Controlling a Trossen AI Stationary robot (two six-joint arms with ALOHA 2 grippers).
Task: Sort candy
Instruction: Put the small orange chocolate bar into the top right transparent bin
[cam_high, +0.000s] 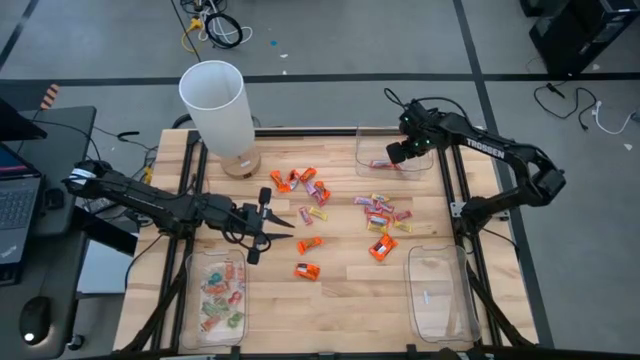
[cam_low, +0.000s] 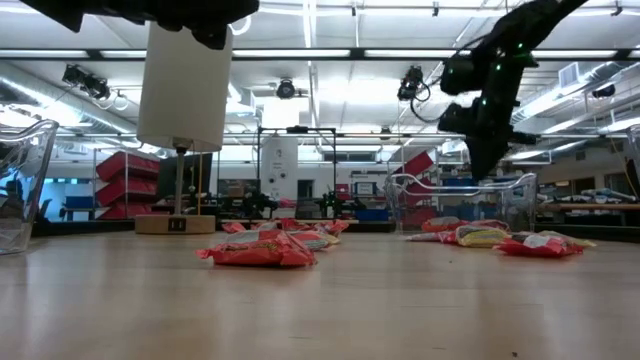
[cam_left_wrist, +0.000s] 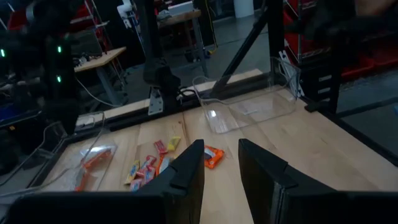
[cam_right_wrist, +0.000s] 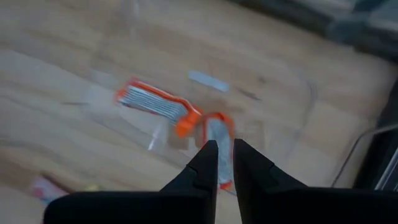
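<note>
Candy (cam_high: 312, 186) in orange, pink and yellow wrappers lies scattered on the middle of the wooden table, also shown in the low view (cam_low: 260, 250). My right gripper (cam_right_wrist: 222, 157) points steeply down over the clear tray (cam_high: 395, 150) at the far right, its fingers a narrow gap apart. Two orange-edged candies (cam_right_wrist: 155, 102) lie in that tray below it, one (cam_right_wrist: 214, 130) just beyond the fingertips. My left gripper (cam_left_wrist: 221, 168) hovers open and level above the table's left middle (cam_high: 283, 229), with nothing between its fingers.
A clear tray (cam_high: 215, 295) holding several candies stands at the near left, and another clear tray (cam_high: 440, 295) at the near right. A white cylinder lamp (cam_high: 215, 100) on a wooden base stands at the far left. Bare wood lies along the near middle.
</note>
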